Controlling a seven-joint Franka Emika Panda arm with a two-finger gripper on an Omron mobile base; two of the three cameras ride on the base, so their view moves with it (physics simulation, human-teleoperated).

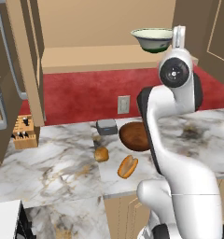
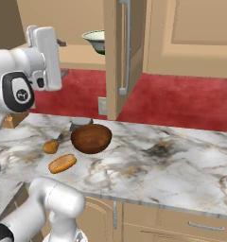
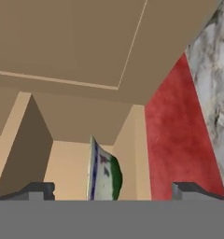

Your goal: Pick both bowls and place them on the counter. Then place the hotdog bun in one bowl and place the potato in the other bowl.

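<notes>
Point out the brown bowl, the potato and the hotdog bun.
brown bowl [image 2: 91,138]: right base view, on its outer side.
potato [image 1: 101,154]: left base view, at its middle.
hotdog bun [image 1: 127,166]: left base view, on its split top.

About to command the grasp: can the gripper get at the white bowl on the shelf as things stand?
Probably yes. The gripper is open, the green-banded white bowl sits between its fingertips in the hand view, and nothing stands between them on the wooden shelf. The cabinet door hangs open.

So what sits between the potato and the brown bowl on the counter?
A thin grey utensil, between potato and brown bowl, clearest in the right base view.
</notes>
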